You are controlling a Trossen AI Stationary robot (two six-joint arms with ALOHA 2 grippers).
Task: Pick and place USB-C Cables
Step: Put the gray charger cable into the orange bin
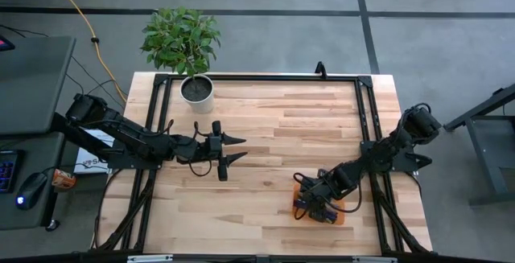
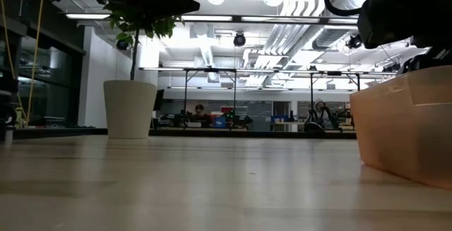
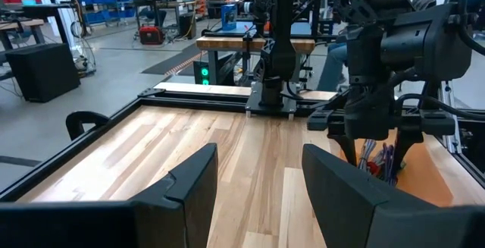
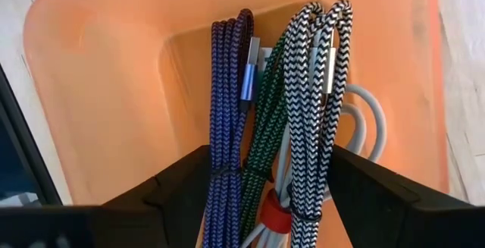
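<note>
R gripper point(image 4: 265, 195) hangs over orange tray point(image 4: 106, 89), jaws wide either side of USB-C cables point(image 4: 276, 127) bundled inside, prob lining up a grab. L gripper point(image 1: 233, 150) waits mid-table, jaws open

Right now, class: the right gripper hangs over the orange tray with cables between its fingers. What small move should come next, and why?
Probably close the right gripper: its open fingers straddle the bundled USB-C cables lying in the orange tray, so a grasp seems ready. The left gripper waits open mid-table.
</note>
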